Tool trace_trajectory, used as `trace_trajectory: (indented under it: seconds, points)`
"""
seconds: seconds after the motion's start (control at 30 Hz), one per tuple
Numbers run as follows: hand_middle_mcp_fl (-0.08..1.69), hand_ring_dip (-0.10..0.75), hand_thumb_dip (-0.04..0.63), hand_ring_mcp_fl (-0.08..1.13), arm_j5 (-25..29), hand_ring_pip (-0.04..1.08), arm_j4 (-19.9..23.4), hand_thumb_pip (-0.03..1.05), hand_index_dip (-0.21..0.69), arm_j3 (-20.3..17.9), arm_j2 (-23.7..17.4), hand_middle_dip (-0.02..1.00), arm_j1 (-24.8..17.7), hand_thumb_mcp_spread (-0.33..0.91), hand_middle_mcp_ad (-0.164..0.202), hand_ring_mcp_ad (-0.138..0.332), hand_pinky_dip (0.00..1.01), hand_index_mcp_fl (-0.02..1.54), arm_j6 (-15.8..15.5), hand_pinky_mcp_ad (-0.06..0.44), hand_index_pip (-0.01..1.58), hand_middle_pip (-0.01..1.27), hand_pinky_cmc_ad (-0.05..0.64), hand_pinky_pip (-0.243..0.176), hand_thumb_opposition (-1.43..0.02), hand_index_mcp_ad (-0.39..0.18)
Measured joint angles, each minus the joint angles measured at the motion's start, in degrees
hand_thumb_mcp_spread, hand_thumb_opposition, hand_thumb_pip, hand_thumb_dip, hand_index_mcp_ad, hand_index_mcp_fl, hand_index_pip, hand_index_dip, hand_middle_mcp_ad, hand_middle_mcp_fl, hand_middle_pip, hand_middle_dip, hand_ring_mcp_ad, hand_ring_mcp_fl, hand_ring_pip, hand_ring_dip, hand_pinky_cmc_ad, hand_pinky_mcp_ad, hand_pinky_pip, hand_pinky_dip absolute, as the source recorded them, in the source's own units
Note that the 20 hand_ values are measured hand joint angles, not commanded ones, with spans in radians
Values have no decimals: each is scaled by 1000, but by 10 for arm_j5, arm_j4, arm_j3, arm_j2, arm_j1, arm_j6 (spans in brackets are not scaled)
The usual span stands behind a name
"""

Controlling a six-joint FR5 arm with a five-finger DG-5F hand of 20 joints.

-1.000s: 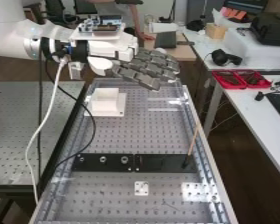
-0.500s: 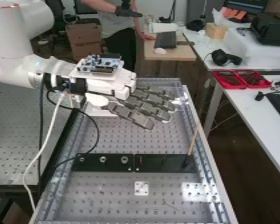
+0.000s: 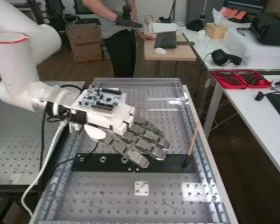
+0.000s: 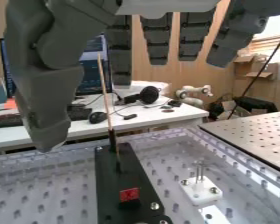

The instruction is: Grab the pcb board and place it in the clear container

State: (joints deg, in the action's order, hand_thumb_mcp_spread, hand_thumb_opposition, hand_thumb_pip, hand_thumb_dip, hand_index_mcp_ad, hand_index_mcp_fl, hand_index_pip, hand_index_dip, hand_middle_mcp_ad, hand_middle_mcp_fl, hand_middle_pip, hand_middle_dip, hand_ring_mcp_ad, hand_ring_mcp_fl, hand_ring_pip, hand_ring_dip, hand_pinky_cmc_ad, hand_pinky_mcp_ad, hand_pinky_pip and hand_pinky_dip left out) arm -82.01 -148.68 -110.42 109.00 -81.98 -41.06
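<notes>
Fingers (image 3: 129, 152) released and empty, I judge the red piece (image 4: 129, 194), likely the pcb, below them on the black strip (image 3: 168, 163), left of the stick (image 3: 192, 142).

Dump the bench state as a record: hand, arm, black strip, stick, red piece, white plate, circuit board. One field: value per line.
hand: open, above the black strip, fingers extended and slightly spread, nothing held
arm: white, coming in from the high view's upper left
black strip: lying across the perforated bench plate
stick: thin, wooden, rising from one end of the strip
red piece: small, on the strip
white plate: small, beside the strip, thin pins upright
circuit board: mounted on the arm's wrist
</notes>
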Motion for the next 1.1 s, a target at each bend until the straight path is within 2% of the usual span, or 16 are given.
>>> trace_trajectory:
  seconds: [0.07,0.13,0.3,0.33,0.53,0.73,0.9,1.0,1.1]
  points:
    - [0,0,141,0,-3,94,1,398,152,0,5,93,4,468,122,164,206,117,-6,211,581,148,309,-93,-723,-63]
    - [2,0,147,0,-11,91,0,398,152,2,13,93,10,466,113,143,204,89,-12,215,709,145,309,-93,-724,-63]
    - [0,0,157,0,-38,91,4,398,152,11,32,93,22,506,113,131,192,72,-22,211,953,140,309,-93,-757,-79]
    - [2,0,162,0,-40,91,4,398,152,11,33,98,23,504,110,115,195,58,-23,215,1016,143,309,-93,-756,-87]
    - [2,0,175,0,-91,93,13,391,192,29,59,108,33,527,91,117,183,37,-43,215,1204,147,309,-93,-770,-112]
    - [3,7,178,0,-131,93,29,361,222,40,76,113,44,552,89,99,185,24,-63,195,1302,143,309,-91,-785,-129]
    - [0,5,190,0,-157,91,44,354,222,46,88,124,55,569,89,101,185,21,-79,201,1363,143,309,-91,-798,-131]
    - [0,9,190,0,-169,87,56,354,222,49,98,124,61,586,91,98,185,14,-83,182,1412,147,309,-91,-798,-126]
    - [2,9,188,0,-176,87,64,354,222,50,103,126,65,599,70,93,185,9,-86,166,1442,143,309,-89,-799,-138]
